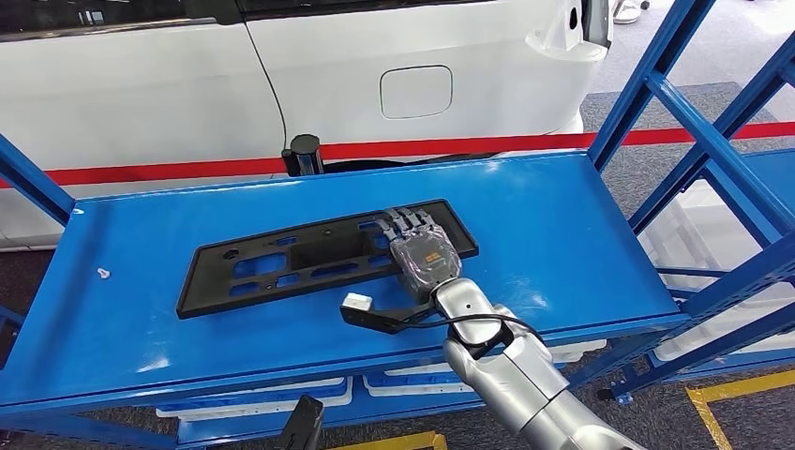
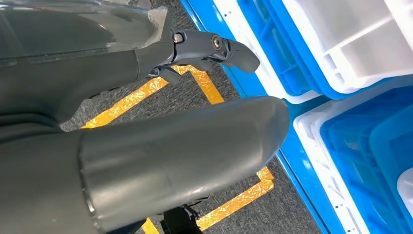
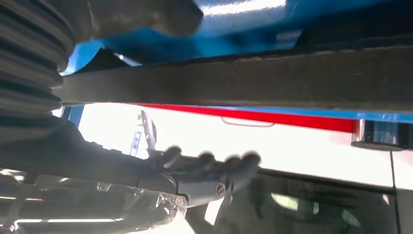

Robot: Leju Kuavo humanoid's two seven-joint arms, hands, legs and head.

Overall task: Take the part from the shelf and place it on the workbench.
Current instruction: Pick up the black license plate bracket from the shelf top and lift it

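Watching from near to far, you are seeing these things;

Left hand: hanging low beside the shelf's lower level; over grey carpet and yellow floor tape; holding nothing; thumb and one dark finger lying well apart.

Bins: white and blue crates are sitting on the lower level, just beside that hand.

Right hand: lying palm down on the right end of the part; fingers are stretching forward side by side over the far rim; whether the thumb is hooking underneath, you cannot tell from above; the right wrist view is showing the part's dark edge running close across the hand, fingers blurred beyond it.

Part: a long black frame with cut-outs, its right end held up off the blue shelf.

Progress: you are judging this as the grasping step; lifting it fully, carrying and setting down on the workbench are all remaining.

Beyond: a red barrier strip and a white car are standing behind the shelf.

Writing: none is readable.
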